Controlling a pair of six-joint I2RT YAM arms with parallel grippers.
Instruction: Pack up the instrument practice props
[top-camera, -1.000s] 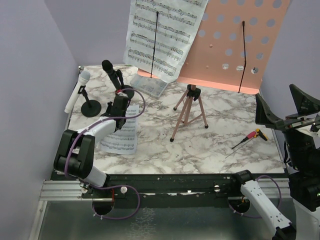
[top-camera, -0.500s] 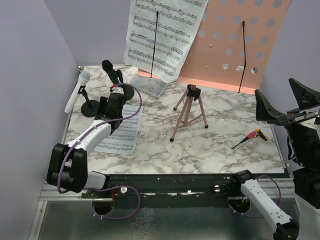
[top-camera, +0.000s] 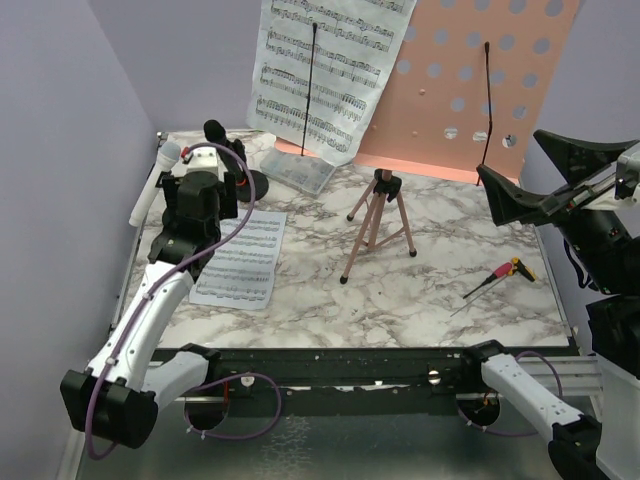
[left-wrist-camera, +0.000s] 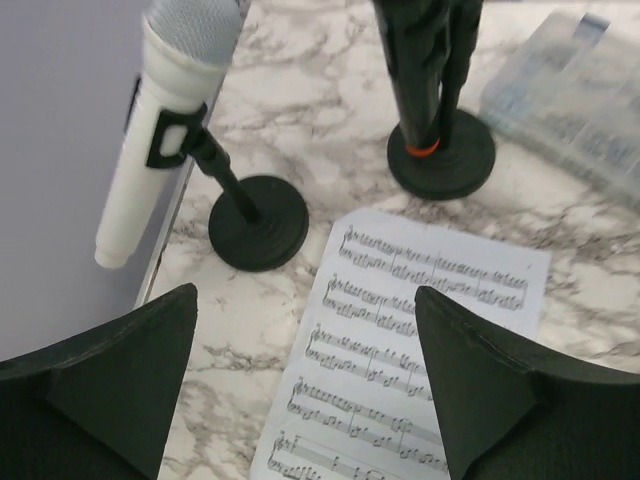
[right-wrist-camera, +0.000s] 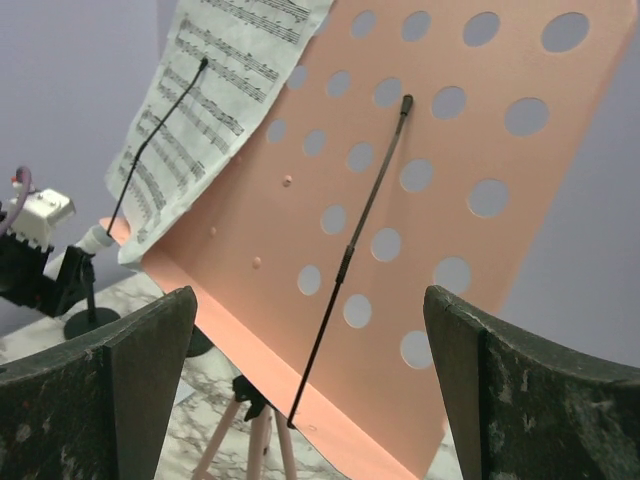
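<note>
Closest to us on the left, a loose white printed sheet-music page (top-camera: 243, 258) lies flat on the white marble-pattern tabletop (top-camera: 450, 300). Our left gripper (left-wrist-camera: 310, 400) hangs over its far end, jaws spread wide with nothing between them. Flat paper is a pain: light, floppy, no edge sticking up. We'd go for a corner or slide it to the table's edge first. Off to the right lie two small thin tools, one with a red handle and one with a yellow one (top-camera: 500, 275), well apart from everything else.

Just past the page, the white microphone (left-wrist-camera: 160, 130) sits tilted in the clip of a black round-based holder (left-wrist-camera: 258, 222), hard against the left wall. The black microphone (left-wrist-camera: 420, 70) stands to its right in a second black round-based holder (left-wrist-camera: 442, 155). Both mics look rigid and smooth, so we'd pinch mid-barrel; we reckon the holders may come along or tip.

Mid-table stands the thin-legged pink tripod (top-camera: 378, 225): stiff but easy to knock over, so the black hub atop the legs is probably the best hold. To the right of the mics lies a clear plastic box (top-camera: 298, 170).

On top of the tripod, the pink perforated board (right-wrist-camera: 430, 200) is held up as a music stand, with another white printed music page (right-wrist-camera: 210, 90) pinned under a thin black wire arm (right-wrist-camera: 350, 260). It looks wide, thin and stiff, so take it by an edge. Our right gripper (right-wrist-camera: 310, 400) is up on the right facing it, fully spread and empty.
</note>
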